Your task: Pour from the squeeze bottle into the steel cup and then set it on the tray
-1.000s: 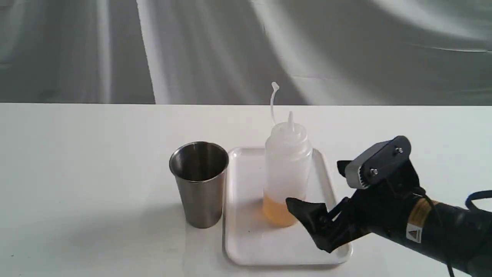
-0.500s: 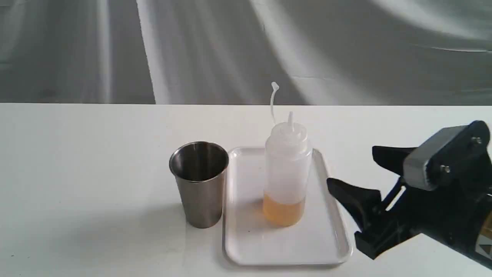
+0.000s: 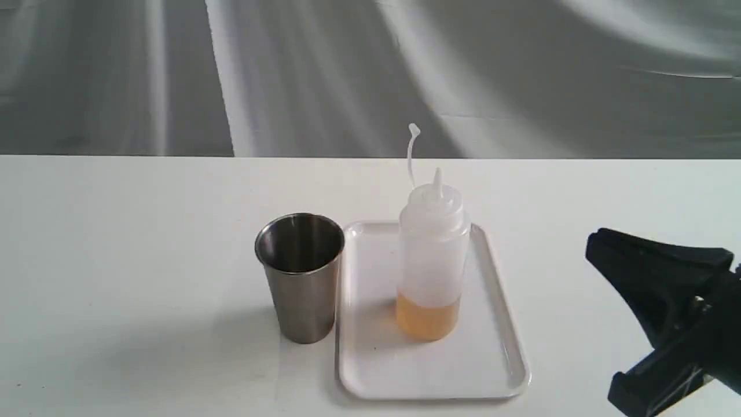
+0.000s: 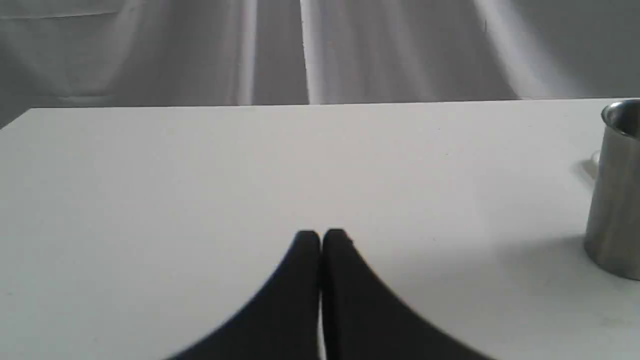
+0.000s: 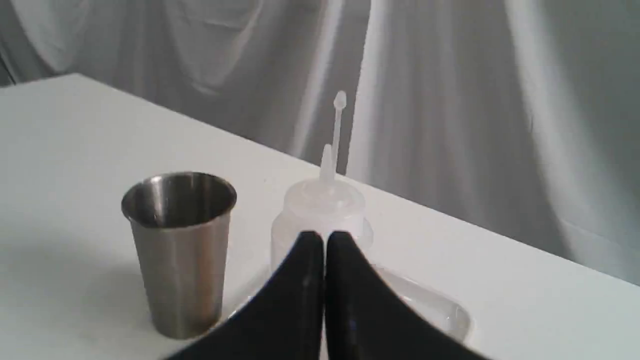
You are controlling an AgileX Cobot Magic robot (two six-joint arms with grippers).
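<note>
The squeeze bottle stands upright on the white tray, amber liquid low in its base and its cap strap sticking up. Just left of the tray stands the steel cup. My right gripper is off to the right of the tray, apart from the bottle, shut and empty. In the right wrist view its fingertips meet in front of the squeeze bottle, with the steel cup beside it. The left gripper is shut over bare table, and the steel cup shows at that frame's edge.
A white table carries everything, and grey draped cloth hangs behind its far edge. The left arm does not show in the exterior view.
My right gripper drew back from the squeeze bottle, to the right away from the tray, and shut. The bottle stayed upright on the tray.
</note>
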